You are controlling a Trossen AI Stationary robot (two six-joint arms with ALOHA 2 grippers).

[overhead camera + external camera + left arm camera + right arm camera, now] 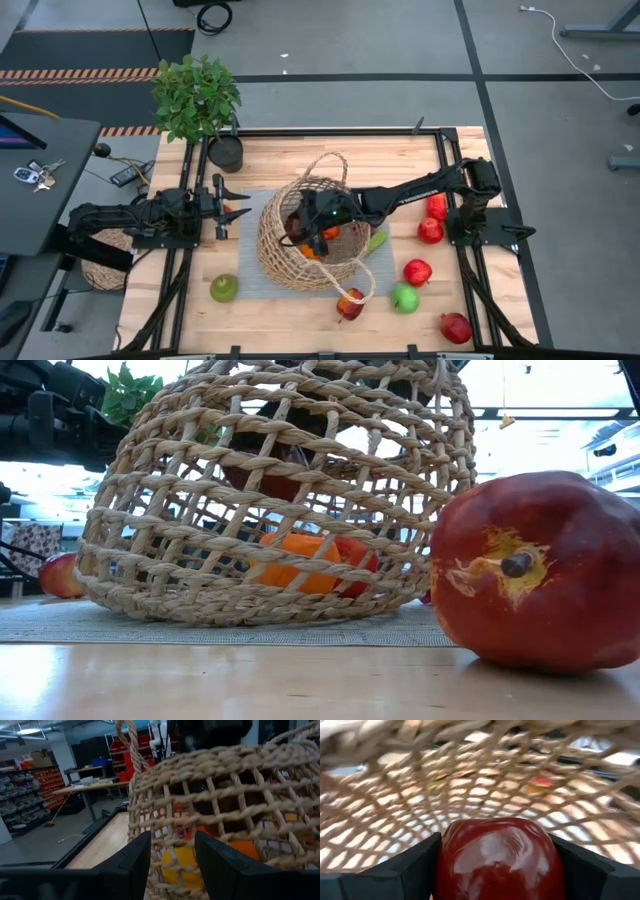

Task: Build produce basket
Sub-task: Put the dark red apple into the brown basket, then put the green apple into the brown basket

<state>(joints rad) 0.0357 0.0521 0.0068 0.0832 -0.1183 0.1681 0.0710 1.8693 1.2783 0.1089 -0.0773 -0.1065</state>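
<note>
With a dark red apple (499, 857) pinched between its fingers, the right hand (318, 222) is reaching inside the basket (290, 262) mid-tabletop, needing only to release; several fruits are lying outside it, while the left hand (232, 202), partly open, is waiting beyond
</note>
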